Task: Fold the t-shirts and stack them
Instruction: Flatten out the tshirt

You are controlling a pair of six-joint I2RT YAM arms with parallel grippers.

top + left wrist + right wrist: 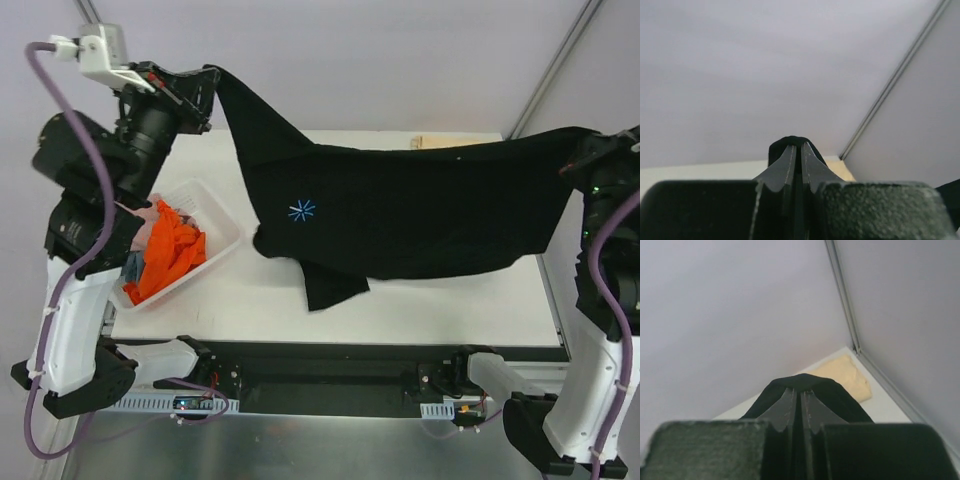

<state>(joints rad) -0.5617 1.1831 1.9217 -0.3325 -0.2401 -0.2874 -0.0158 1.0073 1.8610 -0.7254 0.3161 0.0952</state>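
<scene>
Black t-shirt (420,210): hangs aloft, stretched wide above the rear half of the worktop (400,310), with the blue starburst mark (301,210) facing up. Sags at the lower hem toward the surface; contact there cannot be confirmed from above.

Left jaws: clenched on one corner of the black cloth, raised at the rear left. Right jaws: clenched on the opposite corner at the right edge. Shows in both wrist views as black fabric pinched between the closed tips.

Tan t-shirt (845,375): lies folded flat at the far edge of the worktop, partly hidden behind the black one in the top view.

Orange t-shirt (170,255), pink t-shirt (150,212) and grey-blue t-shirt (133,268): crumpled together in the white basket (225,215) at the left.

Progress, as judged: early.
- One garment folded.
- One spread for laying down, with no fold made in it.
- Three left in the basket.
- No stack beyond a single piece.
</scene>
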